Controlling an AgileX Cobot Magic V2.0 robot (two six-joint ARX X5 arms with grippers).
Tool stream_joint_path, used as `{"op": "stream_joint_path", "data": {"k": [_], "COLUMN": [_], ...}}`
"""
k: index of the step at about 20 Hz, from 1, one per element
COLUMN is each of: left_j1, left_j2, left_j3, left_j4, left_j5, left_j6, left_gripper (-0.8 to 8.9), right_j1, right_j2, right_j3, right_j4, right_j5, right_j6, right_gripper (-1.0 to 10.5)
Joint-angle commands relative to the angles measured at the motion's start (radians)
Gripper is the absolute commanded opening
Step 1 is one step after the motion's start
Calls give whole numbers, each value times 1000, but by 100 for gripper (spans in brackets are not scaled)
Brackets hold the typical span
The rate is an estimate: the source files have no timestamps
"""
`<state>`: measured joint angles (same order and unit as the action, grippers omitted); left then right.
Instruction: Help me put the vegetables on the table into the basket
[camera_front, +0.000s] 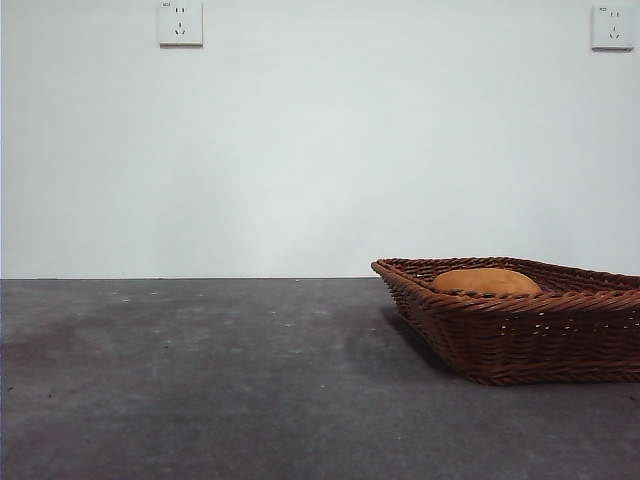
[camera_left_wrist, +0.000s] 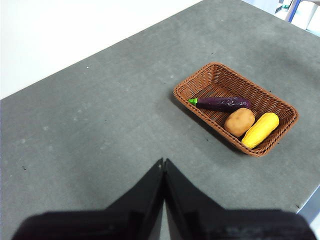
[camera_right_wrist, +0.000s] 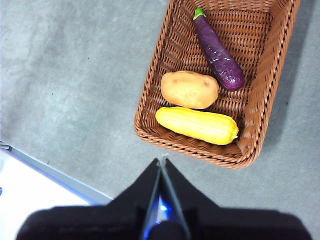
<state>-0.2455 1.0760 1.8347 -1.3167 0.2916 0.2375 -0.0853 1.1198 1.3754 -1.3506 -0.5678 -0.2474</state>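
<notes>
Inside the wicker basket (camera_right_wrist: 150, 95) lay all three vegetables side by side: the corn cob (camera_right_wrist: 197, 125) at one end, the potato (camera_right_wrist: 189, 89) touching it in the middle, and the eggplant (camera_right_wrist: 218, 52) beyond. From the front, the basket sat at about four o'clock on the grey table (camera_front: 200, 380) (only the potato's top showed). The left gripper (camera_left_wrist: 163, 162) and right gripper (camera_right_wrist: 162, 161) were both clenched and held nothing, above the table.

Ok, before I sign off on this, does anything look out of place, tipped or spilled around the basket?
Nothing stands out. The corn, potato and eggplant all lie inside the basket, which sits flat on the table. Nothing has spilled beside it. Both pincers, left and right, are shut, empty and clear of the basket.
</notes>
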Motion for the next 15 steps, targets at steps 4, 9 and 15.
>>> {"op": "stream_joint_path", "data": {"k": [4,9,15], "left_j1": [-4,-4,-4], "left_j2": [4,10,17], "left_j3": [-1,-1,-1], "left_j4": [1,1,1], "left_j5": [-4,-3,-3], "left_j6": [-9,-9,-8], "left_gripper": [-4,-4,-3], "right_j1": [1,1,1], "right_j2": [3,6,10], "right_j3": [2,2,2], "right_j4": [20,97,185], "right_j5": [0,0,53], "right_j6": [-11,-12,-12], "right_gripper": [2,2,2]}}
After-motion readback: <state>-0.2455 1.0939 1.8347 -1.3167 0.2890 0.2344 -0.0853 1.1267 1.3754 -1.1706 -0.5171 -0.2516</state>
